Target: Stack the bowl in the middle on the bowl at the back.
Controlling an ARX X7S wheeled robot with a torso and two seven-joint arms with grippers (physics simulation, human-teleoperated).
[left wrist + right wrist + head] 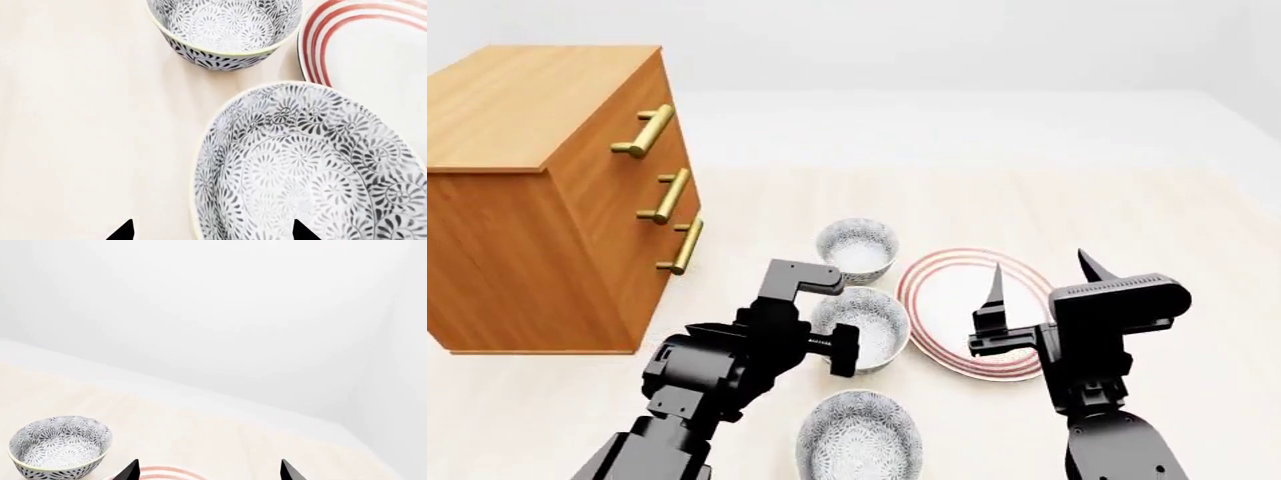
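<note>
at the far left stands a wooden chest of drawers (554,190) with three brass handles (645,131) down its front, resting on the pale table (1174,240). right of it, three patterned bowls sit in a line running from near to far.

the left gripper (834,315) hangs over the left rim of the middle bowl (868,325); in the left wrist view its two dark fingertips (123,231) stand well apart, one over bare table and the other over the bowl's inside, so the hand is spread wide across the rim and holds nothing. the middle bowl (307,165) sits upright on the table with its mouth facing straight up — being round, it has no long axis to speak of. it lies between the back bowl (858,248), just beyond it, and the near bowl (860,435), closer to the robot. the back bowl (223,30) is also upright and apart from the middle one.

right of the bowls lies a flat plate with red rings (954,300), just beside the middle bowl. the right gripper (1044,275) is raised above this plate with its fingers pointing forward and spread wide, empty; its wrist view shows the back bowl (60,445) and a sliver of the plate (167,473).

the table is light, faintly grained wood — beyond it a plain white room.
</note>
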